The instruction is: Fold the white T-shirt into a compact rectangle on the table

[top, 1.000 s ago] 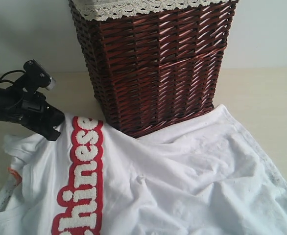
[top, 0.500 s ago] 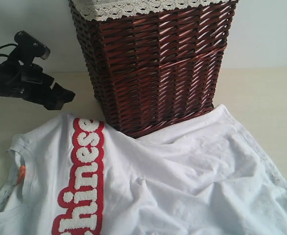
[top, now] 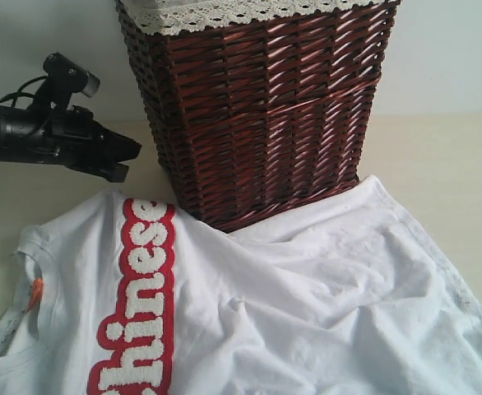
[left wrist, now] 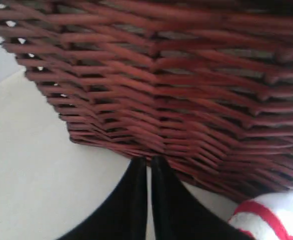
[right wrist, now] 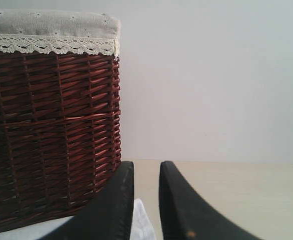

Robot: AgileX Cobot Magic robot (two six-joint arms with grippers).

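1. The white T-shirt (top: pixel 307 304), large soft cotton with fuzzy lettering on a red band (top: pixel 138 296), lies rumpled and unfolded on the pale beige wood-look surface (top: pixel 447 156). Its far edge touches the dark red-brown wicker basket (top: pixel 257 107).
2. My left pincer (top: pixel 127 156) hangs above the surface with its fingers pressed together and holding nothing, its tips pointing at the basket's foot.
3. In the exterior view the shirt's shoulder edge lies at 6 o'clock from that pincer. The red band runs 12 to 6 and the body spreads toward 4.
4. My right pincer (right wrist: pixel 146 167) is slightly parted and empty, with white cloth below it.
5. I judge the left arm nearer the collar end, by the orange neck tag (top: pixel 35 290).
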